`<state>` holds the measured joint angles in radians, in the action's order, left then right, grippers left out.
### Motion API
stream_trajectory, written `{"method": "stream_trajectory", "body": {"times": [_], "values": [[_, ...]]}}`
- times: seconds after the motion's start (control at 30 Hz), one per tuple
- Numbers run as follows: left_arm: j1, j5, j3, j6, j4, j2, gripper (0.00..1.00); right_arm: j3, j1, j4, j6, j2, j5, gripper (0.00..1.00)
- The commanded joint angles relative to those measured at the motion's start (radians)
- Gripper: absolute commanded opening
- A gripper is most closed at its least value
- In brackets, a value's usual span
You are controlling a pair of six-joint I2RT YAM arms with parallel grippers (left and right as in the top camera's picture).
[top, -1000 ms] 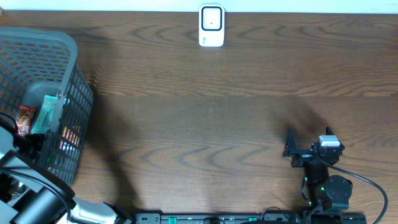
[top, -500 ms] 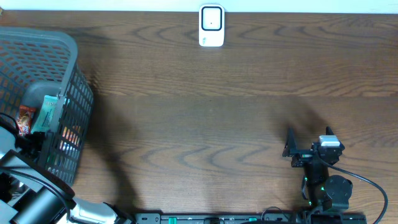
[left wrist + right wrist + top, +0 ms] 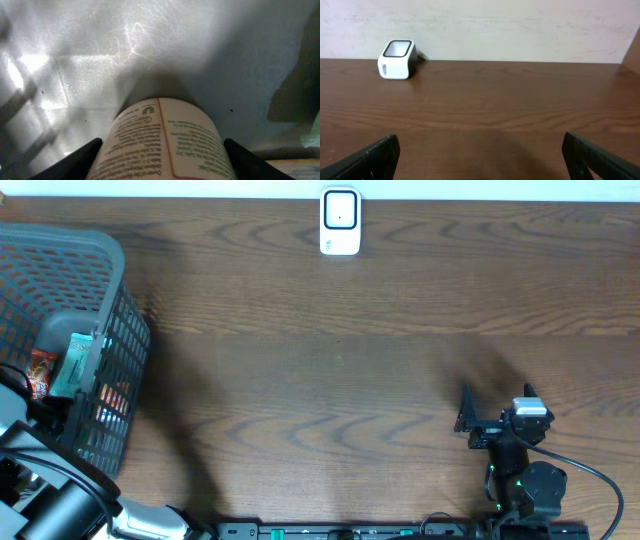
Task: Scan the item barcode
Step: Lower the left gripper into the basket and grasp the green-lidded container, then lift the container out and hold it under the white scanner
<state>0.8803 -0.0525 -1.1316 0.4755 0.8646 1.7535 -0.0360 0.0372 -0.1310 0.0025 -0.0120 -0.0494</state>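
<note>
Left gripper (image 3: 163,150), jaws flanking the printed pack (image 3: 165,127) in the nine-o'clock basket (image 3: 125,360), grip impossible to tell, should close squarely before lifting.

This looks like a robot test bench dressed up as a shop checkout, not a working shop. A small white barcode scanner (image 3: 340,222) with a dark window stands alone at the far edge of a broad wooden table (image 3: 340,360). At the left end sits a grey plastic shopping basket (image 3: 118,330) with latticed walls, and colourful packets (image 3: 72,362) of goods lie inside it. One of them shows fine printed label text in the left wrist view. Behind the table runs a plain, scuffed white wall (image 3: 520,25). A robot arm (image 3: 520,480) with small green lights and a loose black cable (image 3: 598,480) is mounted at the near edge, which points to a lab.
</note>
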Motion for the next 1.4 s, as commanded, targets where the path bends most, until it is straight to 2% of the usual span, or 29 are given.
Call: {"method": "stream_trajectory", "body": {"times": [0.0,0.13,0.27,0.53,0.73,0.83,1.0,1.23,1.37], "values": [[0.000,0.007,0.019,0.008,-0.002,0.006,0.68,0.003,-0.006,0.000,-0.011,0.005,-0.002,0.99],[0.000,-0.031,-0.024,0.007,0.024,0.001,0.68,0.003,-0.006,0.000,-0.011,0.005,-0.002,0.99],[0.000,-0.135,-0.105,-0.023,0.050,-0.019,0.68,0.003,-0.006,0.000,-0.011,0.005,-0.002,0.99],[0.000,-0.552,-0.326,-0.036,0.063,-0.132,0.68,0.003,-0.006,0.000,-0.011,0.005,-0.002,0.99],[-0.011,-0.866,-0.406,0.001,-0.078,-0.280,0.68,0.003,-0.006,0.000,-0.011,0.005,-0.002,0.99],[-0.060,-0.928,-0.406,0.045,-0.161,-0.355,0.68,0.003,-0.006,0.000,-0.011,0.005,-0.002,0.99],[-0.397,-0.909,-0.406,0.022,-0.190,-0.410,0.69,0.003,-0.006,0.000,-0.011,0.005,-0.002,0.99],[-0.883,-0.544,-0.403,-0.037,-0.177,-0.305,0.69,0.004,-0.006,0.000,-0.011,0.005,-0.002,0.99],[-1.057,-0.368,-0.403,0.046,-0.161,-0.201,0.69,0.003,-0.006,0.000,-0.011,0.005,-0.002,0.99]]}}
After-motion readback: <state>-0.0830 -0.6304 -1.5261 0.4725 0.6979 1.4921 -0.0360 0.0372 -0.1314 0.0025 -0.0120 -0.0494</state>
